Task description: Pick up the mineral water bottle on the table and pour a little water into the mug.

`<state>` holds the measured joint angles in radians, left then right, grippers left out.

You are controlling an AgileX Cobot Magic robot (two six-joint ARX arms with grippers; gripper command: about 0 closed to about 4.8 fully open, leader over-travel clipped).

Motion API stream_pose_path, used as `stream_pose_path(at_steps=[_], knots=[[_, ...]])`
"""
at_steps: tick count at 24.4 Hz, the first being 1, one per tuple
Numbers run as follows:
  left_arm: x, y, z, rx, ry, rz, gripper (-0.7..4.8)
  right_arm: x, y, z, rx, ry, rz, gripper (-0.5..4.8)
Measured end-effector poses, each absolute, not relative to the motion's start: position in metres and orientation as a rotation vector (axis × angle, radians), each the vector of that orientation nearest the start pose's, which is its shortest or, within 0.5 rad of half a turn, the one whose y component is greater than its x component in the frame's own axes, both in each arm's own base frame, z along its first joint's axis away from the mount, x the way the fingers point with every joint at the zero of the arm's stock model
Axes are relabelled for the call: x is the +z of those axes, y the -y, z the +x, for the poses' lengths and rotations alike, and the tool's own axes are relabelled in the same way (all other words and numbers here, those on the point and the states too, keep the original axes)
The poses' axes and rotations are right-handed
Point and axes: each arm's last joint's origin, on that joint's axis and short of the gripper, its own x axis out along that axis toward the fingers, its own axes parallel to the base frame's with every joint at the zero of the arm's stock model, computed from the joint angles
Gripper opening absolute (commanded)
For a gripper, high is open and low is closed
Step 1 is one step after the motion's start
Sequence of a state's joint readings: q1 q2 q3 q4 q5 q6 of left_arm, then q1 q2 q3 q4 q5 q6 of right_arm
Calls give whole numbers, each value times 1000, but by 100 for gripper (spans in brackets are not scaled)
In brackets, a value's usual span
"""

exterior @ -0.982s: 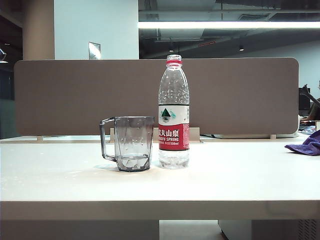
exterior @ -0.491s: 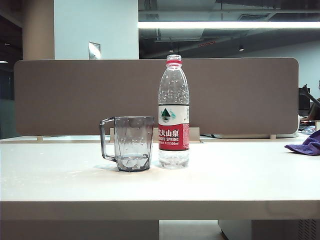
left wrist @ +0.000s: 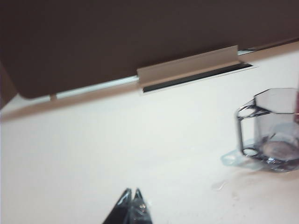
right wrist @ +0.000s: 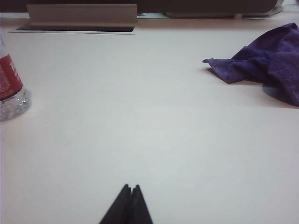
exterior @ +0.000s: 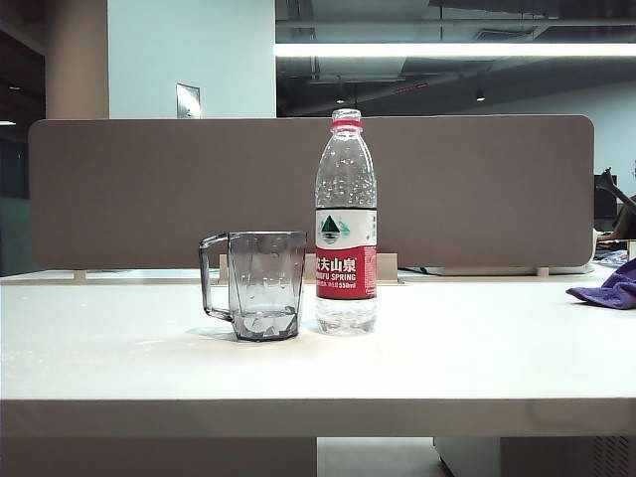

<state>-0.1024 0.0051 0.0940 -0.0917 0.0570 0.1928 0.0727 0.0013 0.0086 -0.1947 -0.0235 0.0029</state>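
The mineral water bottle (exterior: pixel 346 224) stands upright without a cap at the middle of the table (exterior: pixel 447 358), red label facing the exterior camera. Just left of it stands the grey-tinted mug (exterior: pixel 260 285), handle pointing left, a little water in its bottom. Neither arm shows in the exterior view. In the left wrist view my left gripper (left wrist: pixel 131 191) is shut and empty over bare tabletop, well short of the mug (left wrist: pixel 271 128). In the right wrist view my right gripper (right wrist: pixel 131 186) is shut and empty, with the bottle's base (right wrist: pixel 11 91) far off to one side.
A crumpled purple cloth (exterior: pixel 608 286) lies at the table's right edge, also the purple cloth (right wrist: pixel 266 65) in the right wrist view. A brown partition panel (exterior: pixel 149 189) on a pale bracket (left wrist: pixel 187 70) runs along the table's far side. A small water splash (left wrist: pixel 224 184) lies by the mug.
In the exterior view the bottle, mug and cloth have not moved. A small dark shape at the upper left edge one second ago is gone.
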Motion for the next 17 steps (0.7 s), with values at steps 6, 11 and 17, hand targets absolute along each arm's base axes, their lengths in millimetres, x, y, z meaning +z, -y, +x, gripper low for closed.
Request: stream_pose_path(at_steps=[6,11,17], knots=[[168,8,95,-114,-56,134,-5,148,-8,95,96,-188,-2,-5],[148,5,96,-81,-177,15,-5,148,-8,95,96,-187,-1,-5],[149,4,96,-38,-176,-9,-5,148,-8,95,96,-187,-2,-5]])
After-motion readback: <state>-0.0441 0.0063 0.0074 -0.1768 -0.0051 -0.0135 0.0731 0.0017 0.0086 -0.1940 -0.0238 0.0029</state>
